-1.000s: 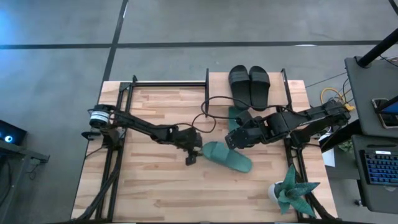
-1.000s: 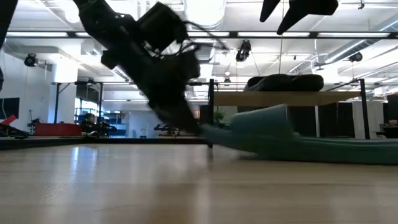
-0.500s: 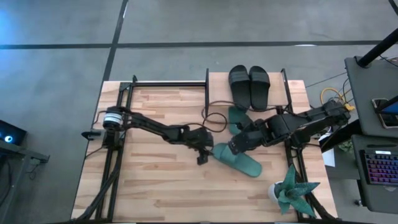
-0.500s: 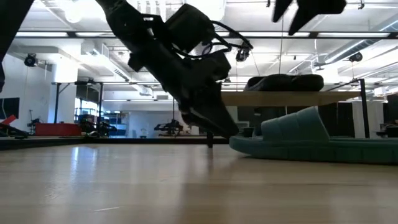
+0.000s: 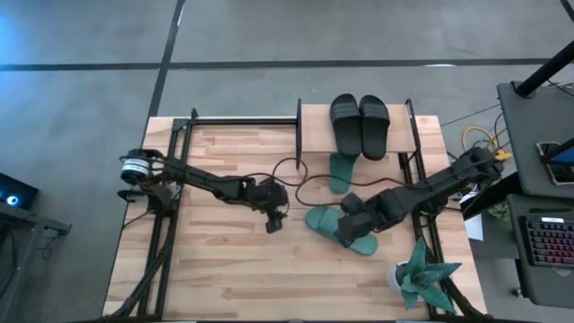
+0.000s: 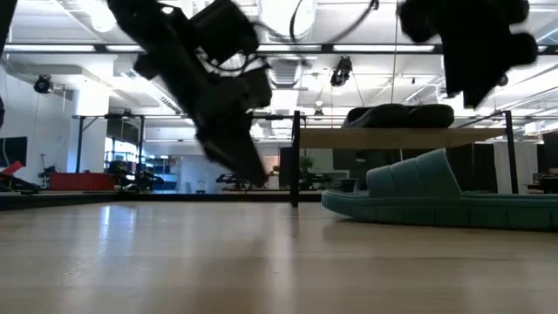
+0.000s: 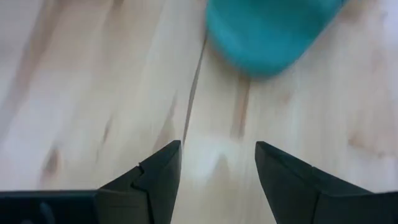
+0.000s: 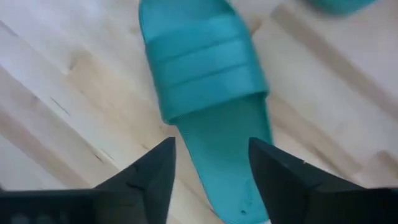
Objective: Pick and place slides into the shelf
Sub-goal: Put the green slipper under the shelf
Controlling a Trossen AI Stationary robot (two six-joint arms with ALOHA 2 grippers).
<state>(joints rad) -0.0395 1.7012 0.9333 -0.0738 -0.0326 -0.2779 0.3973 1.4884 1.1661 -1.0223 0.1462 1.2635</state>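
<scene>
The left hand [image 5: 274, 220] hangs low over the bench [image 5: 215, 269] with its fingers [image 7: 158, 177] spread and nothing between them, just beside the end of a teal slide [image 5: 339, 231] lying flat. The right hand [image 5: 345, 235] hovers right over that slide, fingers [image 8: 273, 171] spread on either side of it. A second teal slide [image 5: 341, 170] lies under the shelf [image 5: 314, 121], whose top board carries the black pair [image 5: 360, 123].
</scene>
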